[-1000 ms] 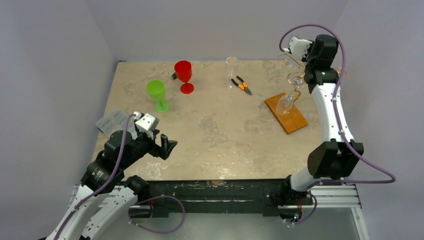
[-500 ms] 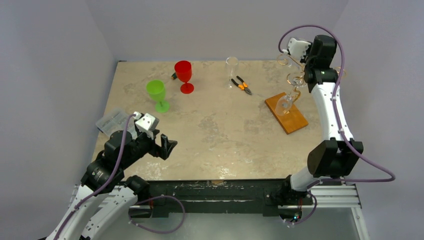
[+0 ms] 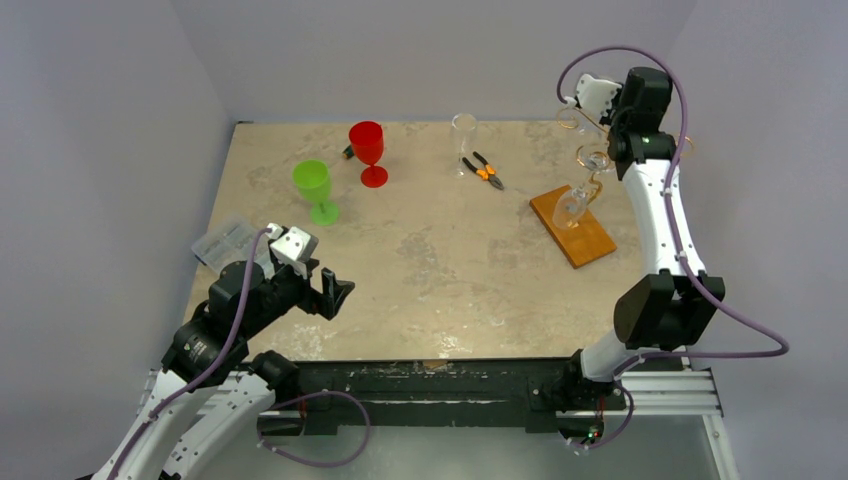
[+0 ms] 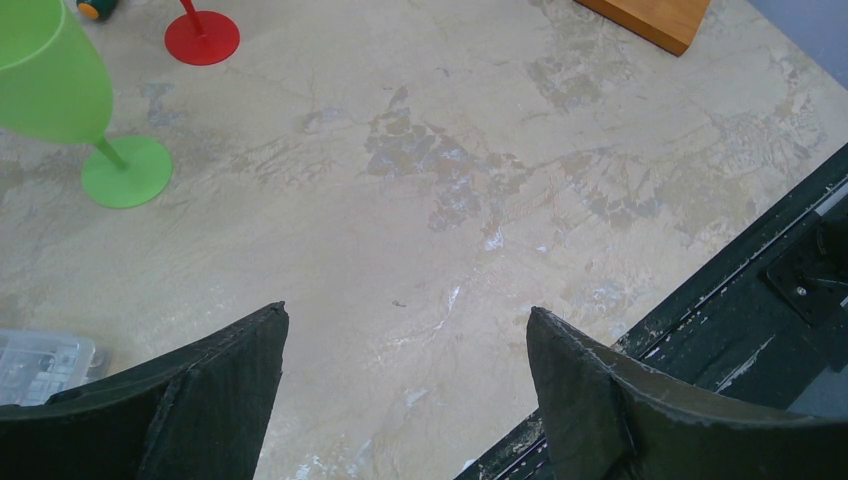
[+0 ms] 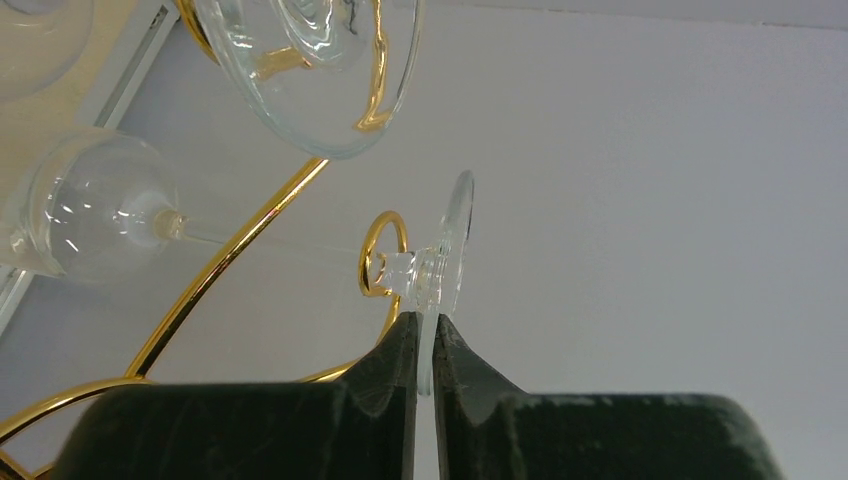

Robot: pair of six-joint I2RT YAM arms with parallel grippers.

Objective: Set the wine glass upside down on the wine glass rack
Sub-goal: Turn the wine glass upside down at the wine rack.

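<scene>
right tool [image 5: 427,345]: we see it clenched on the foot's rim of the wine glass [image 5: 92,215] | wine glass: stem through a gold curl of the wine glass rack [image 5: 232,258], high above its wooden base | left tool [image 4: 405,320]: released, jaws wide, above the worktop [image 4: 450,150]

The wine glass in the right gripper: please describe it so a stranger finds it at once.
In the top view, find the orange-brown wooden base at the right; the gold wine glass rack rises from it. Among the clear glasses there, only this wine glass has its foot pinched by the right gripper.
</scene>
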